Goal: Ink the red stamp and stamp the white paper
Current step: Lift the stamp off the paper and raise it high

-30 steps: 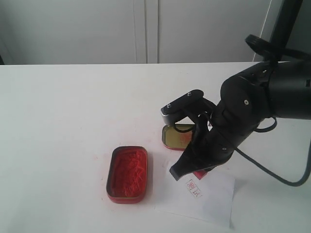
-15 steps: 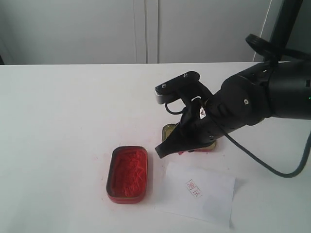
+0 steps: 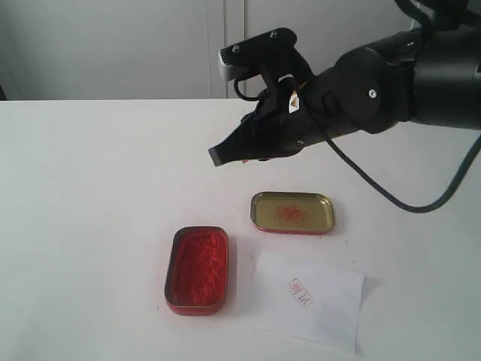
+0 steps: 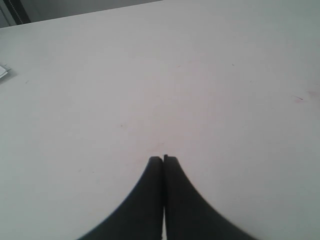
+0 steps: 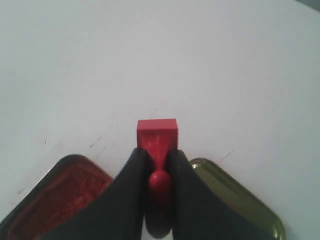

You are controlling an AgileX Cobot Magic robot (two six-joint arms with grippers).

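Note:
My right gripper is shut on the red stamp, pinching its knobbed handle with the square base pointing outward. In the exterior view that gripper hangs high above the table, behind the tins; the stamp itself is hidden there by the fingers. The white paper lies at the front right and carries a small red seal print. The oblong red ink tin sits left of the paper. My left gripper is shut on nothing over bare table.
The gold-lined tin lid lies behind the paper, with red smears inside. Both the ink tin and the lid show below the right gripper. The bulky right arm spans the back right.
My right gripper rose off the paper with the stamp, passing over the lid to a high spot further back and left. The seal print stays on the paper.

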